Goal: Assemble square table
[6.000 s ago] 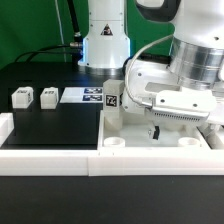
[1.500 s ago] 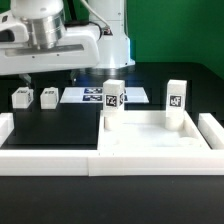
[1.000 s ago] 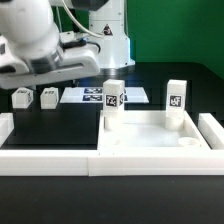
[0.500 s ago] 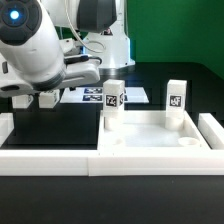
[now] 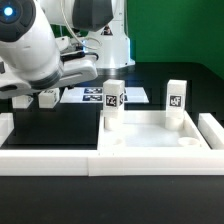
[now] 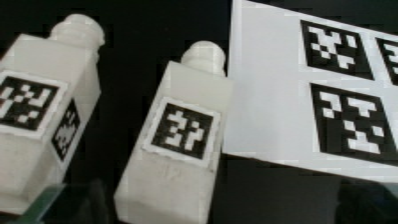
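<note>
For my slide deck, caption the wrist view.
Wrist close-up: a tagged leg lies beside a second leg, near the marker board.

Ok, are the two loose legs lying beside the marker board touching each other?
Apart. The wrist view shows a strip of dark table running between the leg nearer the marker board and the other loose leg; marker board.

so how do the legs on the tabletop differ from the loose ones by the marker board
The mounted legs stand upright at the tabletop's far corners; the loose legs lie flat on the black table. Mounted legs stand apart, loose legs side by side. All white, tagged.
</note>
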You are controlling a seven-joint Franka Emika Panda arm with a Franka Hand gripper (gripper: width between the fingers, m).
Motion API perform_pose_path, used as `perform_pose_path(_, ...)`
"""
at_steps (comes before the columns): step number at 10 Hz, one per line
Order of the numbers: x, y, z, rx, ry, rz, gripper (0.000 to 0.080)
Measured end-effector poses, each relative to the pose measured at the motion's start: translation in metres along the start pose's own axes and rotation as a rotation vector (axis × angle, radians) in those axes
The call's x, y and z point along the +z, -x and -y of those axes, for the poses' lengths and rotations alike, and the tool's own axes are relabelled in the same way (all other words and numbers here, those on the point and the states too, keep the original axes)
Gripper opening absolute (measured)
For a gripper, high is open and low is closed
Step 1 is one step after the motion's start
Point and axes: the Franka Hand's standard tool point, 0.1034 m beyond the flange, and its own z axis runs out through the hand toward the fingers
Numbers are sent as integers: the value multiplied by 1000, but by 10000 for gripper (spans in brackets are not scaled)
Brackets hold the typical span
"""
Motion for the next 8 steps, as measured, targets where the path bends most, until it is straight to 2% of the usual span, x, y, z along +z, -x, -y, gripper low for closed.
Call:
perform_pose_path(2, 2, 1, 0, -1, 7, 11, 649)
perform_pose_path(4, 7, 7, -3, 3, 38, 49, 649)
perform_pose_path(6, 10, 9, -9, 16, 39, 51, 649)
perform_pose_path(8, 22, 4, -9, 13, 41, 39, 649)
